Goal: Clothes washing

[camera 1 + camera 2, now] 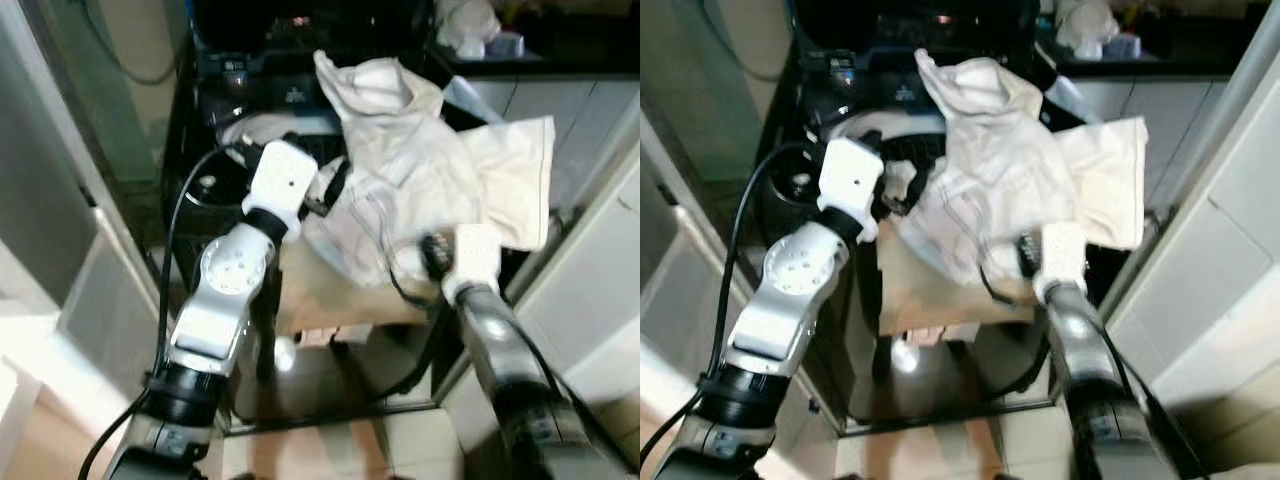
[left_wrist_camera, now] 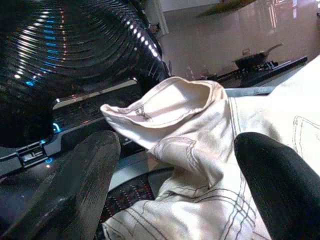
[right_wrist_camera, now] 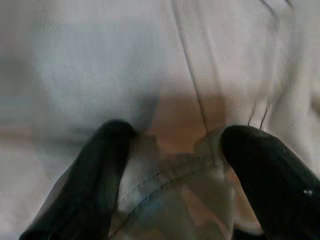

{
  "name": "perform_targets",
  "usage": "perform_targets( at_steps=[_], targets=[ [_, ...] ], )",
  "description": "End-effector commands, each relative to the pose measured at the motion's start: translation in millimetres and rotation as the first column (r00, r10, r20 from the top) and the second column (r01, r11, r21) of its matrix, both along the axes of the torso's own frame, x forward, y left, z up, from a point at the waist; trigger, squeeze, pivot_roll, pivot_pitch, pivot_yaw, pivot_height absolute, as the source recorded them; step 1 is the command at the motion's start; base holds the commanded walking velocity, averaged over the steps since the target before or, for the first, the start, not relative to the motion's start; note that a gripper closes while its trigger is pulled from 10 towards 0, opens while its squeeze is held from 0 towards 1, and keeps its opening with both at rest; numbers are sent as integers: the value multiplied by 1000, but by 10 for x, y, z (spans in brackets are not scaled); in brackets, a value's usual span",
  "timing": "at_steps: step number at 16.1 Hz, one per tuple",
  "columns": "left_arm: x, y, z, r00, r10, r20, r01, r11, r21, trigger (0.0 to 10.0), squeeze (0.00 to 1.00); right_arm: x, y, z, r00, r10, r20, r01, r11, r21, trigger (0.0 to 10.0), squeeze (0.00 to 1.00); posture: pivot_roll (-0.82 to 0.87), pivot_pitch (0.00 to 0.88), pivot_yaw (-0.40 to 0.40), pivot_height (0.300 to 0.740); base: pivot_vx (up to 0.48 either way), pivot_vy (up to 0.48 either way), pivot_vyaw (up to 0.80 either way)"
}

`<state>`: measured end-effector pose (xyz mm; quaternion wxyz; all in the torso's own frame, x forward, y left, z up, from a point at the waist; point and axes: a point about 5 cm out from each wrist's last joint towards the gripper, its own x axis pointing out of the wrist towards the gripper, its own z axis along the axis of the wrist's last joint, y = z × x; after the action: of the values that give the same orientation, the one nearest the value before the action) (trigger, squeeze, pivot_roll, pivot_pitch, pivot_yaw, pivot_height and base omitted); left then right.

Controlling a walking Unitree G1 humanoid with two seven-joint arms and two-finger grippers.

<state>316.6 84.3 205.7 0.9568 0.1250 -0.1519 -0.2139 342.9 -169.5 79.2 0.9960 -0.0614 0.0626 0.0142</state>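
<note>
step: loading; left gripper (image 2: 175, 195) and right gripper (image 3: 172, 165), both spread wide against cream trousers (image 1: 420, 170) over the washing machine (image 1: 230, 100); next, push garment into drum.

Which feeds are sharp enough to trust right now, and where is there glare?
Left wrist view: sharp on the white garment, with bright specks of glare on the ribbed black surface. Right wrist view: blurred and dim, cloth soft. Eye views: slightly soft, and the floor is washed out.
</note>
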Motion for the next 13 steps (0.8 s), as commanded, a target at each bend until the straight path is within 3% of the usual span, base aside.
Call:
perform_targets(
  at_steps=[1, 4, 5, 6, 7, 9, 12, 13],
  targets=[
    [18, -6, 96, 999, 4, 31, -4, 1000, -1, 10000, 0, 126, 70, 109, 1000, 20, 11, -20, 999, -46, 10000, 0, -22, 0, -24, 740, 0, 0, 0],
    [13, -7, 103, 999, 12, 35, -12, 1000, -6, 10000, 0, 320, 151, 340, 999, 21, 42, -17, 995, -95, 10000, 0, -2, 0, -39, 740, 0, 0, 0],
    [5, 9, 110, 999, 20, 39, -20, 1000, -7, 10000, 0, 476, 269, 676, 989, 49, 140, -38, 997, -73, 10000, 0, 9, 0, -47, 740, 0, 0, 0],
    [3, 16, 110, 999, 23, 39, -22, 1000, -7, 10000, 0, 513, 302, 777, 984, 57, 170, -46, 997, -69, 10000, 0, 12, 0, -49, 740, 0, 0, 0],
    [0, 29, 107, 999, 31, 40, -31, 1000, -6, 10000, 0, 602, 385, 1066, 964, 71, 257, -58, 997, -59, 10000, 0, 21, 0, -59, 740, 0, 0, 0],
    [-3, 39, 106, 998, 42, 41, -42, 999, -9, 10000, 0, 702, 548, 1663, 895, 109, 432, -90, 994, -65, 10000, 0, 25, 0, -64, 740, 0, 0, 0],
    [-5, 44, 103, 998, 49, 41, -48, 999, -11, 10000, 0, 694, 594, 2262, 774, 110, 624, -44, 992, -121, 10000, 0, 26, 0, -69, 740, 0, 0, 0],
    [-7, 44, 100, 998, 52, 41, -52, 999, -11, 10000, 0, 672, 557, 2362, 735, 101, 670, -6, 990, -142, 10000, 0, 26, 0, -74, 740, 0, 0, 0]
  ],
)
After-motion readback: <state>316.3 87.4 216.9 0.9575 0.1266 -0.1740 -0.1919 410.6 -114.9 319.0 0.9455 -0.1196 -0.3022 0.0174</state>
